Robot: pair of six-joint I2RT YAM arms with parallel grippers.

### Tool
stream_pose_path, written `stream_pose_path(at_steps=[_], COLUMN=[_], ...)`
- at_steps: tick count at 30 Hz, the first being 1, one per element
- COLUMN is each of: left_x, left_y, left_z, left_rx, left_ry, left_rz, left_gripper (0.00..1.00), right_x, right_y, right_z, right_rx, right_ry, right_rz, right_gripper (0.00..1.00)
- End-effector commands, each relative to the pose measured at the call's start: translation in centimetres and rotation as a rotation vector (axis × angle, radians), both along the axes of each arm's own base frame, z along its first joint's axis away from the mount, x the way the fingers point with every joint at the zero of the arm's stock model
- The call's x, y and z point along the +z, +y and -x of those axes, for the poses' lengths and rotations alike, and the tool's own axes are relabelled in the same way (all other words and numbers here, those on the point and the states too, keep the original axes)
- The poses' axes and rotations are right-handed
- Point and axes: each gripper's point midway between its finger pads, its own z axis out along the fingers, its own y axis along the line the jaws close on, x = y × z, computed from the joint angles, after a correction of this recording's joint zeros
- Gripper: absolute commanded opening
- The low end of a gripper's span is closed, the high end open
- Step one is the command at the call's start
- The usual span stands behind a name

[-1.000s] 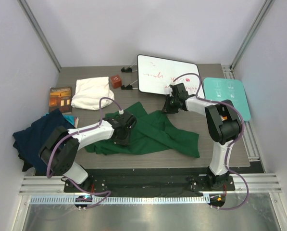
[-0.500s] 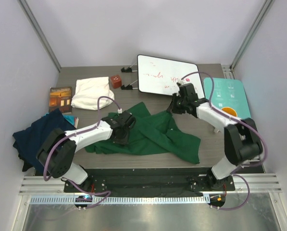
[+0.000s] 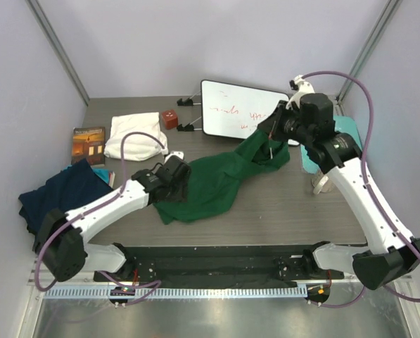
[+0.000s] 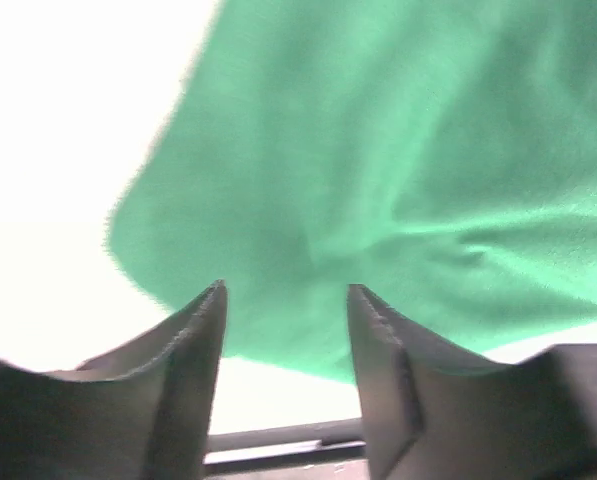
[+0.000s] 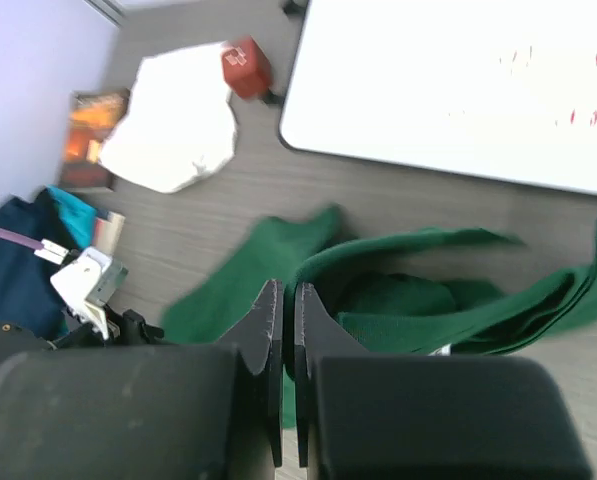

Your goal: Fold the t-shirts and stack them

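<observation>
Green shirt (image 3: 210,186) lies mid-table, bunched and twisted. Its 2 o'clock end is pulled up off the table (image 3: 287,211) into a ropey strand. Right gripper (image 3: 274,132) has that end, jaws all but closed with thin cloth pinched between them. Left gripper (image 4: 286,292) sits at the shirt's 8 o'clock edge, jaws parted and holding nothing; green cloth lies just beyond the tips.

Step judged: spreading the shirt flat before folding. To do it well, the left gripper should take a hem or shoulder corner, not the middle bulk. Both should then pull apart low over the table so the twist drops out; lifting higher would likely just drag the heap.

The cloth is a soft matte knit, limp and quick to crease, and probably slides on the grey wood-grain top. Cream shirt (image 3: 134,136) at 10 o'clock is a folded pad. Navy shirt (image 3: 58,201) at 8 o'clock is a loose heap at the table's edge. A rigid glossy whiteboard (image 3: 241,109) sits at 12 o'clock.
</observation>
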Motion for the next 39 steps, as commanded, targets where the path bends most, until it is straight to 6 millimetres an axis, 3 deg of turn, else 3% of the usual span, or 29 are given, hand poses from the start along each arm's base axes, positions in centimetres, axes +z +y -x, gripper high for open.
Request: stream_pose_path(at_steps=[1,4,8,10,14,17,23,26,27,29,30,31,33,37,39], left_x=[7.2,8.0,7.6,7.9,8.0,8.2,8.8,7.9,6.3,5.4,3.4,3.0,0.3,-2.2,-2.4], left_y=[-0.3,0.0,-1.0,-2.2,-4.1,-5.2,-8.7,-11.6,-12.8,-14.4,-15.5,-16.3,-17.4,-18.7,-19.2], left_z=[-3.5,-4.2,-4.9,-5.4,-6.4,-7.1,-8.5,-8.7,-8.3,-8.4,-7.8,-7.9,-7.3,-7.0,-7.1], left_rx=[0.067,0.076,0.062,0.049,0.036,0.022,-0.027,-0.075,-0.1,-0.128,-0.152,-0.164,-0.188,-0.201,-0.202], left_ry=[-0.223,-0.227,-0.2,-0.2,-0.188,-0.183,-0.179,-0.146,-0.111,-0.094,-0.058,-0.054,-0.01,0.017,0.012], left_rz=[0.056,0.013,0.005,0.046,0.088,0.106,0.191,0.252,0.24,0.233,0.204,0.198,0.157,0.137,0.157], left_gripper=[0.57,0.57,0.56,0.55,0.55,0.55,0.53,0.52,0.52,0.51,0.51,0.51,0.5,0.48,0.48], right_x=[8.0,10.7,11.5,9.4,1.4,-3.1,-7.7,-9.1,-9.3,-10.0,-10.3,-10.4,-10.7,-11.2,-11.5], right_y=[-0.3,-0.3,-0.6,-1.0,-2.1,-2.8,-4.2,-4.5,-4.7,-4.8,-5.0,-5.0,-5.1,-5.3,-5.4], right_z=[2.5,3.9,5.5,5.9,6.7,8.1,10.7,11.2,11.1,11.1,11.0,11.0,10.8,10.6,10.6], right_rx=[0.045,0.07,0.083,0.078,0.046,0.043,-0.003,-0.01,-0.02,-0.025,-0.031,-0.033,-0.033,-0.035,-0.037], right_ry=[-0.132,-0.163,-0.174,-0.125,0.066,0.181,0.28,0.302,0.303,0.316,0.32,0.322,0.323,0.327,0.331], right_rz=[-0.048,-0.072,-0.082,-0.055,0.045,0.095,0.114,0.126,0.134,0.145,0.155,0.159,0.171,0.192,0.202], right_gripper=[0.01,0.01,0.01,0.01,0.01,0.01,0.01,0.01,0.01,0.01,0.01,0.01,0.01,0.01,0.01])
